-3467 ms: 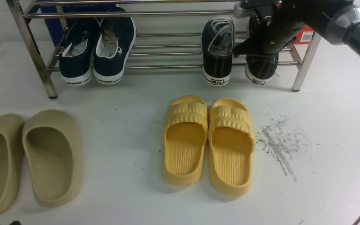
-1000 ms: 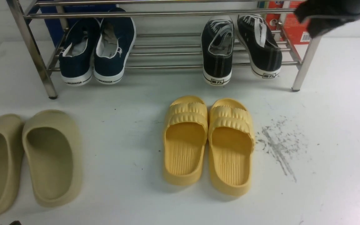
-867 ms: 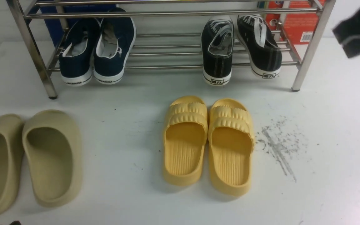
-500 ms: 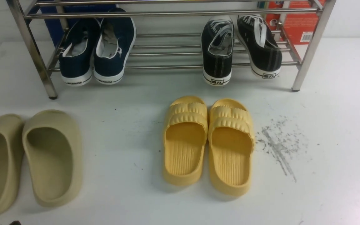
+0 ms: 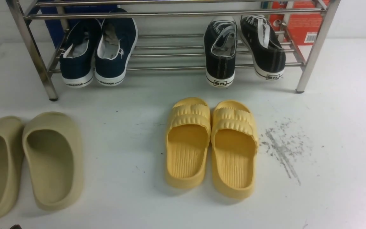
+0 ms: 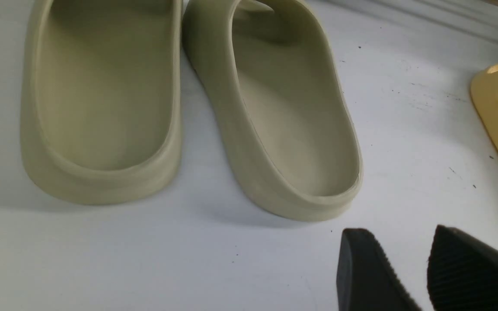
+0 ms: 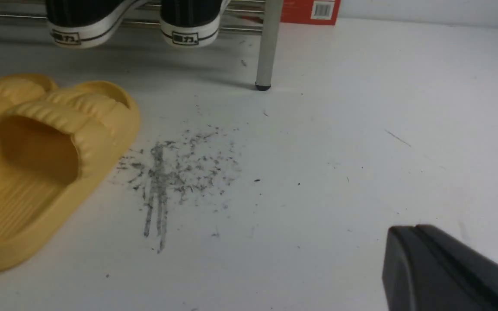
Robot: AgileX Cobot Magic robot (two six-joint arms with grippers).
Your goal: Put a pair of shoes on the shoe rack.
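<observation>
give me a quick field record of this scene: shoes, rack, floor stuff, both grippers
black sneakers: both on the shoe rack's lower bars, right end, heels overhanging the front; right one angled
navy slip-ons: on the same bars, left end
yellow slides: on the floor, side by side, in front of the rack
beige slides: on the floor, left
scuff marks: right of the yellow slides
left gripper: open, empty, near the beige slides
right gripper: shut, empty, above bare floor

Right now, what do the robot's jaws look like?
Only the tips show, in the wrist views. The left gripper has two matte black wedge-shaped pieces, one with fine ribbed grooves. The right gripper is smooth, dark and blocky. No cables or markings are visible.
</observation>
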